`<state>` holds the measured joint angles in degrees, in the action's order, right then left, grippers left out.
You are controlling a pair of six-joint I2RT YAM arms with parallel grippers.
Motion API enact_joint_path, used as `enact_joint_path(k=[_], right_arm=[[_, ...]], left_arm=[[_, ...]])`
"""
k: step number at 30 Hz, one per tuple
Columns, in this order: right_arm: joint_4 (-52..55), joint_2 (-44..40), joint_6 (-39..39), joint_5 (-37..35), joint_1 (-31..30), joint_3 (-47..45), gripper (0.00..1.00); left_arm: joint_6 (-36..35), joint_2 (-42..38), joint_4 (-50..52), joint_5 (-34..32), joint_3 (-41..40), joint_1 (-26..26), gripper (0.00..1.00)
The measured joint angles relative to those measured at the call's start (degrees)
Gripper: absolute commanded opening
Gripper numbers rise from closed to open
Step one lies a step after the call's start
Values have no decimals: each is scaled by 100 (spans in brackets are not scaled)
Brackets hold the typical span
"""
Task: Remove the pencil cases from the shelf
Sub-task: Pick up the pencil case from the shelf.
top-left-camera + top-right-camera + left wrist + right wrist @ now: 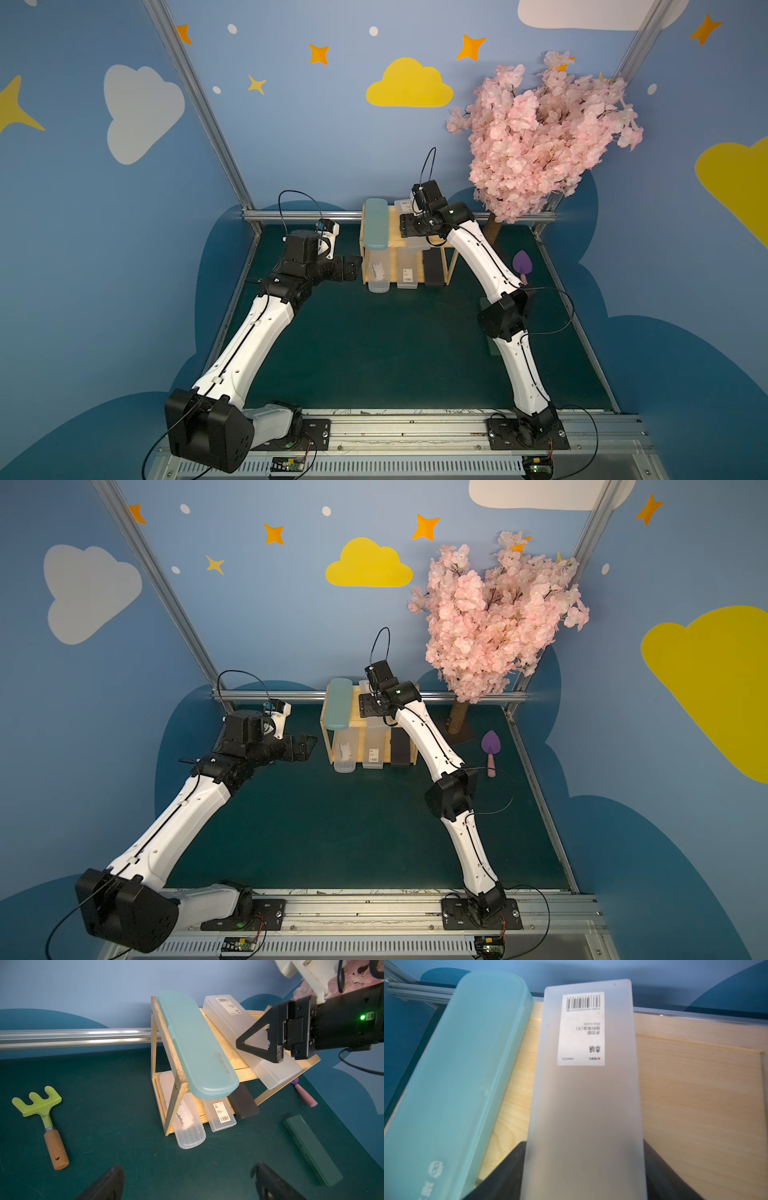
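While my right pincer (583,1147) is clamped on the frosted case (587,1095), its black fingers (504,1172) pressed against both long sides, my left pincer (187,1167) hangs at 9 o'clock of the shelf (172,1093). Its jaws are wide apart with nothing between them.

The shelf stands at 12 o'clock on the table (374,353). On its top board the teal case (197,1047) lies along the 9 o'clock edge. The frosted case lies at the teal one's 3 o'clock, with a strip of bare wood between them. Both near ends overhang the board toward 6 o'clock. I cannot tell whether the frosted case rests on the board or is just off it.

On the lower board three cases lie side by side. From 9 to 3 o'clock they are the clear case (189,1130), the lower frosted case (220,1115) with its barcode label, and the black case (245,1103). Their near ends poke out toward 6 o'clock.

The green case (311,1149) lies flat on the table at about 4 o'clock of the shelf, off it, mostly under my right arm in both top views. The shovel (522,266) lies at 3 o'clock of the shelf, near the tree (540,133). The rake (41,1109) lies on the table apart from the shelf.
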<state>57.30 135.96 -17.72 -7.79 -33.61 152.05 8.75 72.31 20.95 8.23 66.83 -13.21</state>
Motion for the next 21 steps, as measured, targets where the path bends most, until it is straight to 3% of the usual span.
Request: enact_joint_path(k=[13, 17, 21], right_arm=[[227, -404, 17, -354, -31, -50, 66], [280, -1167, 79, -533, -118, -564, 66], [247, -2380, 114, -846, -376, -1792, 66]], left_arm=[[7, -153, 0, 61, -63, 9, 100], [22, -195, 0, 103, -63, 9, 100], [31, -225, 4, 125, -63, 11, 100]])
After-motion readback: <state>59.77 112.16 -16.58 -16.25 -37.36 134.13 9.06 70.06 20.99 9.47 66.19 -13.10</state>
